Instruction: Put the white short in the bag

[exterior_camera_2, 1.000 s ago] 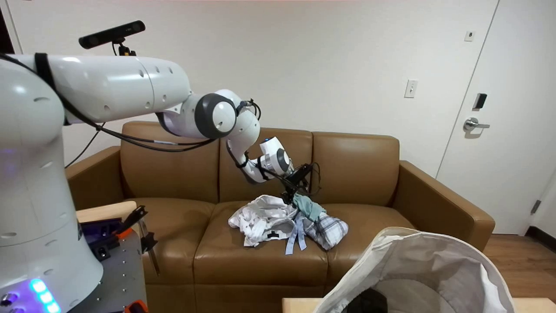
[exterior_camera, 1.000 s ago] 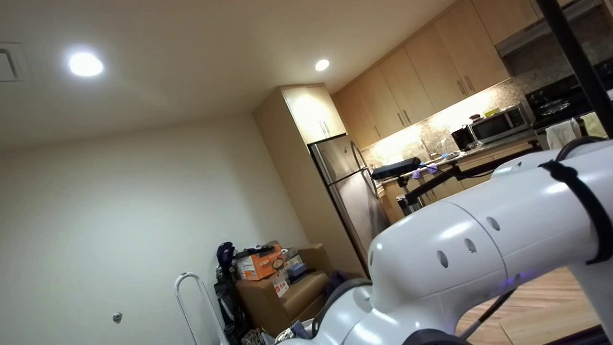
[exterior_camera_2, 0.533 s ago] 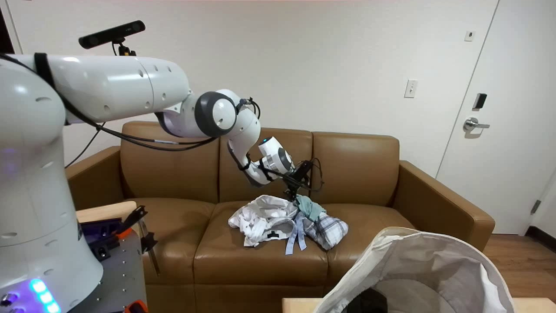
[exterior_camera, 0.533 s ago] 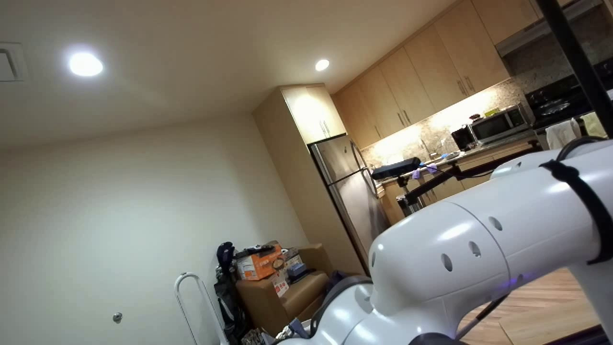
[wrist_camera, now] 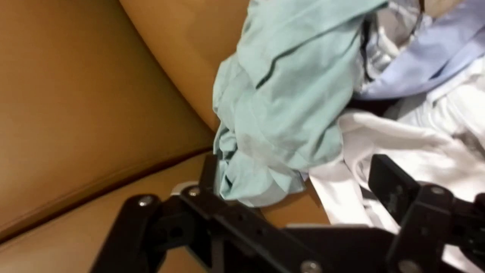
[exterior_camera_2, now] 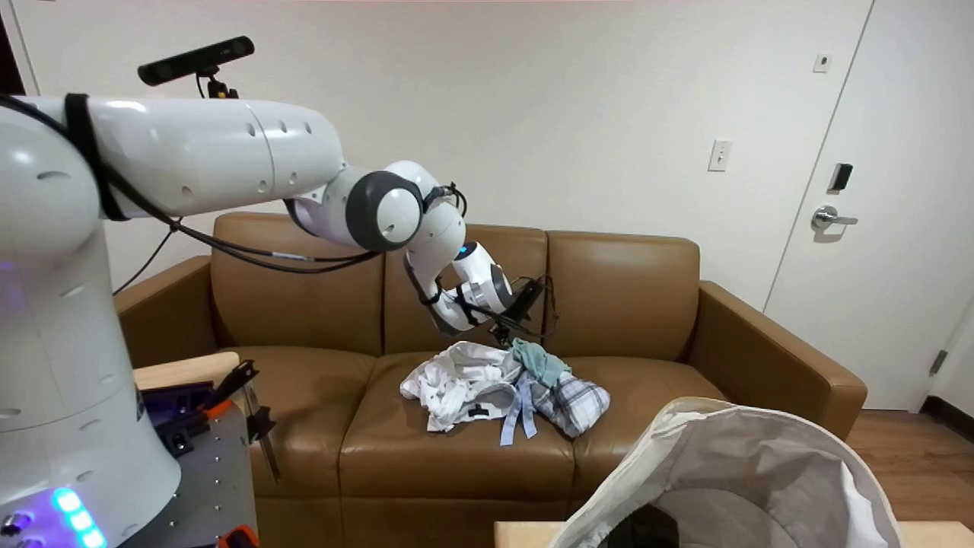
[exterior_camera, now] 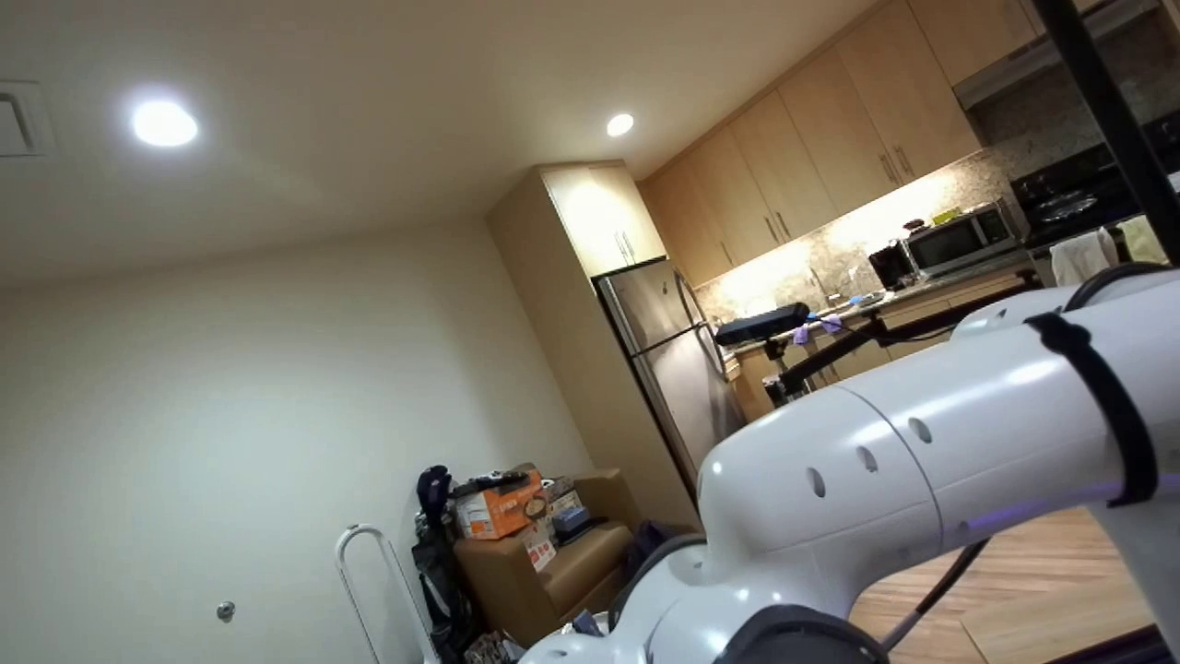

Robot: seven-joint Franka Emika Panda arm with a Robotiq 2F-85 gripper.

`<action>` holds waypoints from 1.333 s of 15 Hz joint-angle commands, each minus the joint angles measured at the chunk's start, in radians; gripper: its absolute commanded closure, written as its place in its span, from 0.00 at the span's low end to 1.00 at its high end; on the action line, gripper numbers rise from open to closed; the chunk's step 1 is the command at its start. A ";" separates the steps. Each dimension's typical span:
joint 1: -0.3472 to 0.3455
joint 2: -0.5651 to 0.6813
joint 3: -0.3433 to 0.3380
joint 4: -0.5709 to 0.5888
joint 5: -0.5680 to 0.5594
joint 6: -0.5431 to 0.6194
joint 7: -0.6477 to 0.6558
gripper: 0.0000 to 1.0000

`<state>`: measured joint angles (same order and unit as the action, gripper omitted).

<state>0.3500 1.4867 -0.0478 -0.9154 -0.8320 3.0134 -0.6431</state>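
Observation:
A crumpled white garment [exterior_camera_2: 456, 388] lies on the middle sofa seat; whether it is a short or a shirt I cannot tell. It also fills the right of the wrist view [wrist_camera: 416, 151]. A teal cloth [exterior_camera_2: 542, 364] lies against it on top of a plaid cloth, and shows large in the wrist view [wrist_camera: 291, 98]. My gripper [wrist_camera: 297, 178] is open and empty, one finger by the teal cloth's edge, the other over the white garment. In an exterior view the gripper [exterior_camera_2: 501, 335] is just above the pile's back. The whitish bag [exterior_camera_2: 761, 457] stands open at the front right.
The brown sofa [exterior_camera_2: 304, 426] has a backrest close behind the gripper. A plaid cloth [exterior_camera_2: 574, 403] and a light-blue strip [exterior_camera_2: 517, 415] lie in the pile. A black item [exterior_camera_2: 647, 527] is inside the bag. The bag stands on a wooden table [exterior_camera_2: 525, 534].
The arm has shifted and the gripper has moved slightly up in an exterior view, away from the teal cloth. The clothes and the bag look the same.

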 commanded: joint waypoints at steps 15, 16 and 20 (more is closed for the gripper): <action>-0.155 -0.001 0.424 -0.103 0.639 -0.614 -0.995 0.00; -0.148 -0.001 0.414 -0.104 0.700 -0.641 -1.033 0.00; -0.115 -0.001 0.367 -0.120 0.920 -0.625 -1.131 0.00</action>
<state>0.2147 1.4852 0.3487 -1.0359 -0.0509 2.3864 -1.6907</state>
